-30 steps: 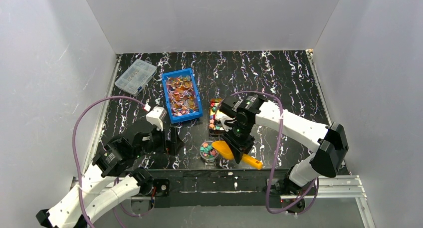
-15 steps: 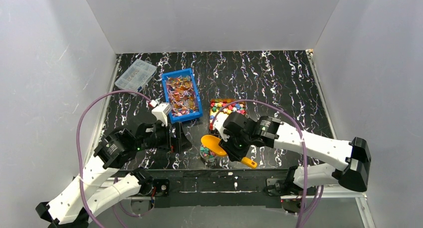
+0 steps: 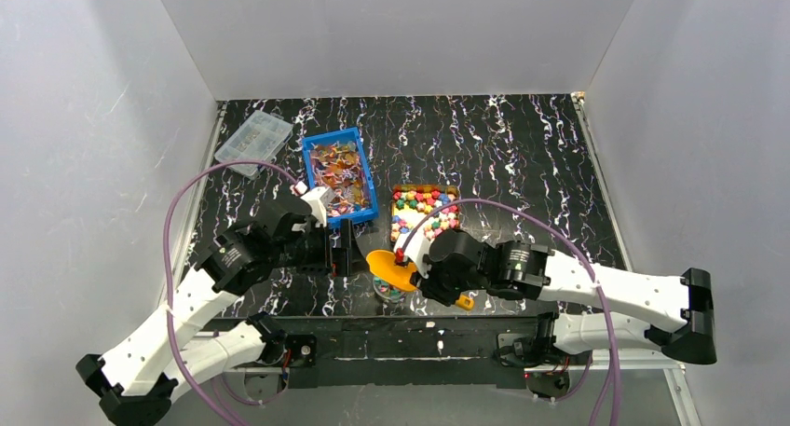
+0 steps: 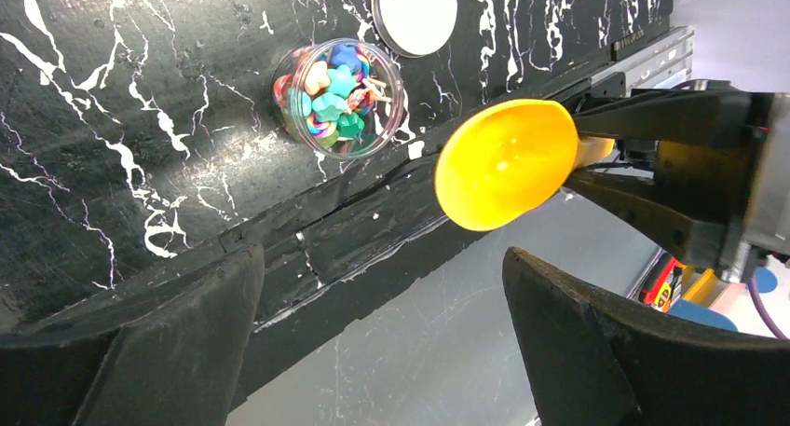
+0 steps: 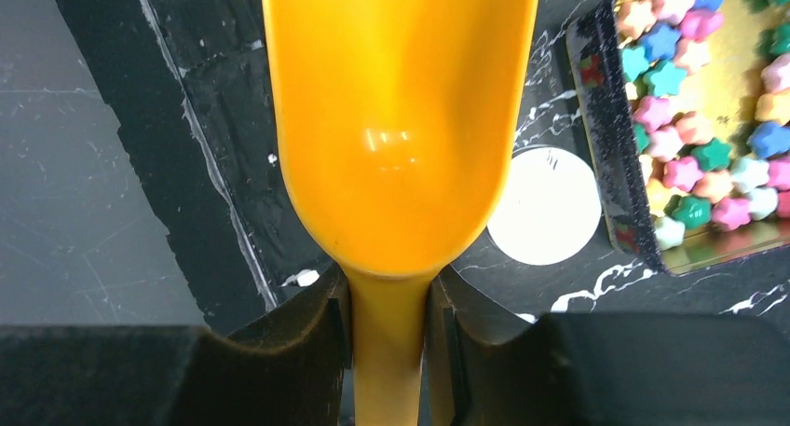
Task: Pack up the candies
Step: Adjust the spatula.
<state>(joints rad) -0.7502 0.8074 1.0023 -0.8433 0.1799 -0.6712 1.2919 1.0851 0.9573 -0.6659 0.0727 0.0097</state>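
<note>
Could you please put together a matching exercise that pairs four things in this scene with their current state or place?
Things:
1. orange scoop
2. white lid
3. clear jar
4. left gripper

States:
A. open, holding nothing
B. lying flat on the table
C. holding mixed candies
D. empty, its handle clamped by the right gripper

Pairs: 1-D, 2-B, 3-C, 4-A

The left pincer gapes wide, and ahead of one finger a clear jar of mixed candies stands beside a white lid, while ahead of the other the right pincer clamps an empty orange scoop.
</note>
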